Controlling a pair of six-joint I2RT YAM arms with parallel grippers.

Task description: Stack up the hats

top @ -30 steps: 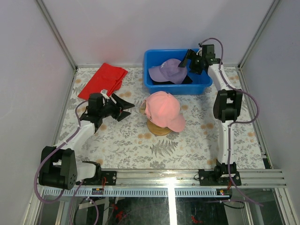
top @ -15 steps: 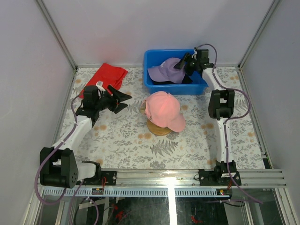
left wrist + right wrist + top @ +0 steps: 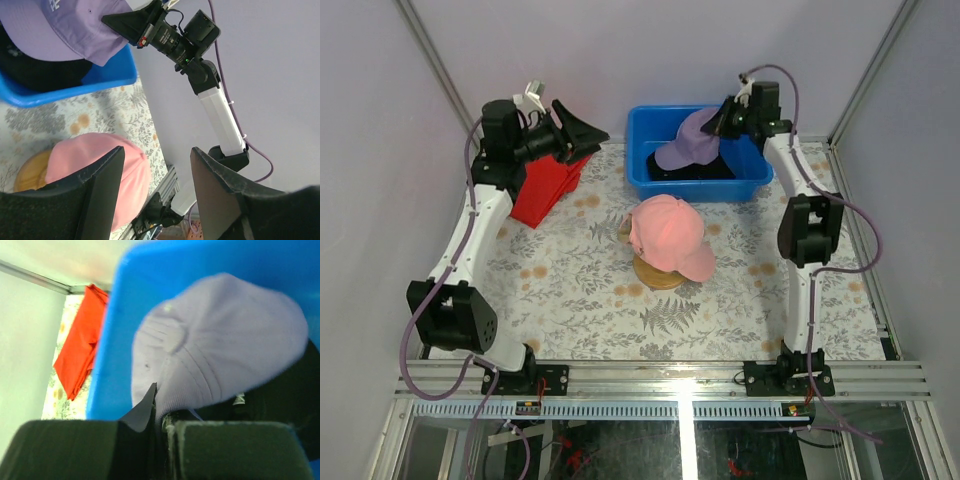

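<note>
A pink hat (image 3: 665,235) sits on a wooden stand (image 3: 660,277) at mid-table, with a tan edge (image 3: 624,230) peeking out on its left. My right gripper (image 3: 720,122) is shut on the crown of the purple hat (image 3: 688,143), which hangs tilted over the blue bin (image 3: 642,180). In the right wrist view the gripper (image 3: 162,410) pinches the purple hat's (image 3: 220,345) fabric. A black hat (image 3: 698,170) lies in the bin beneath it. My left gripper (image 3: 582,135) is raised at the far left, open and empty, its fingers (image 3: 107,185) framing the pink hat (image 3: 95,160).
A folded red cloth (image 3: 545,185) lies at the far left, under the left arm. The blue bin stands against the back wall. Metal frame posts mark the back corners, and a rail runs along the near edge.
My right gripper dipped into the bin, shut on the purple hat and raised it. The left arm swung up and back toward the far left, over the red cloth.
</note>
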